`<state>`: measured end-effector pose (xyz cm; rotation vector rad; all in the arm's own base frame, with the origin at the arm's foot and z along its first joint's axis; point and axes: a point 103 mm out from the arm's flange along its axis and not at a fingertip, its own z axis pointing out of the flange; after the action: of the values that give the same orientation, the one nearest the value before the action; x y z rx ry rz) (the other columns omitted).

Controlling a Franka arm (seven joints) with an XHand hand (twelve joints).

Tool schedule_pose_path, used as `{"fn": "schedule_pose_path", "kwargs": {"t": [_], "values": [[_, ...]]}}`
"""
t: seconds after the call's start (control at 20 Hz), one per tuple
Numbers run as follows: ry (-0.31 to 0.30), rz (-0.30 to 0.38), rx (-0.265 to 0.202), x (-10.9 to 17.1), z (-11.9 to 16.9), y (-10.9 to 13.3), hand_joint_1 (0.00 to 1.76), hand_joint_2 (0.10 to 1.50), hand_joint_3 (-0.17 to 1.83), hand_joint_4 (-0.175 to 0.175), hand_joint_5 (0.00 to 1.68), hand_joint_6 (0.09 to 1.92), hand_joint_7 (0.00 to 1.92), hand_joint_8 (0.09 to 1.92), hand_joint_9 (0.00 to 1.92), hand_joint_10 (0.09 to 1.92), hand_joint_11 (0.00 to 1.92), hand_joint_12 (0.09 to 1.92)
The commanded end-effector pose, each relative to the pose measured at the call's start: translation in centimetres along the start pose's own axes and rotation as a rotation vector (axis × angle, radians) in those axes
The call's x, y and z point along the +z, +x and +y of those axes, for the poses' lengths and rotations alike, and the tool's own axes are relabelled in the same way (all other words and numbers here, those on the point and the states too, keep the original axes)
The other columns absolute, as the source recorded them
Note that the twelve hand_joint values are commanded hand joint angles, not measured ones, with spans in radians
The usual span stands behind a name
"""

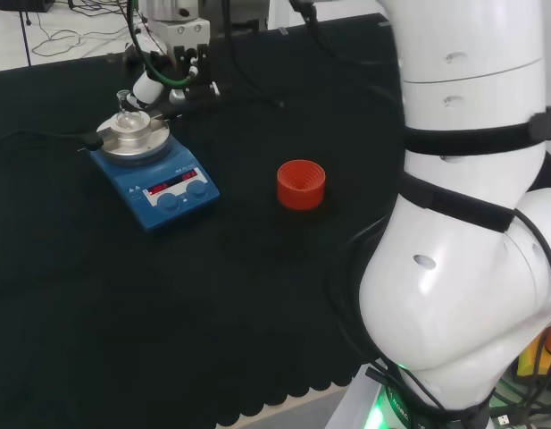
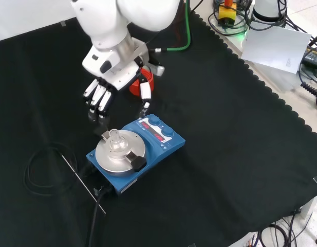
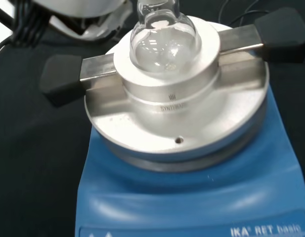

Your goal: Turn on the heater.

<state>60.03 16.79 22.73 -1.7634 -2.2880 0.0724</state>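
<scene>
Honestly, heater (image 2: 135, 152) looks heavy and rigid; twist its front knob (image 2: 155, 120), robot hand (image 2: 108, 77) hovering with fingers relaxed.

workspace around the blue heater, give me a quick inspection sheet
surface: black cloth over the bench, scalloped edge.
job's things: blue hotplate heater with round silver top plate; clear round-bottom glass flask seated in its metal block; two blue knobs on its panel, untouched.
clutter: red ribbed ring stand on the cloth, apart from the heater.
hand: black and white hand above the cloth beside the heater, fingers relaxed, holding nothing.
cables: black cable coiled beside the heater.
surroundings: white paper sheet off the cloth.
</scene>
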Motion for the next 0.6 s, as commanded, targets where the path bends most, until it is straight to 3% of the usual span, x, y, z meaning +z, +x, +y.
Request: {"fn": "schedule_pose_path", "kwargs": {"t": [0.05,0.35,0.6], "values": [[-0.073,0.01,0.067,-1.8,-5.6,-0.5,0.82,0.61,0.54,-0.033,0.44,0.59,0.22,0.71,0.49,0.69,0.13,1.41],[-0.045,0.02,0.096,-0.8,-8.8,-0.5,0.79,0.63,0.54,-0.033,0.45,0.58,0.27,0.72,0.52,0.7,0.14,1.42],[0.006,0.003,0.116,1.0,-11.5,-0.3,0.83,0.66,0.57,-0.039,0.49,0.6,0.54,0.76,0.74,0.66,0.32,1.35]]}}
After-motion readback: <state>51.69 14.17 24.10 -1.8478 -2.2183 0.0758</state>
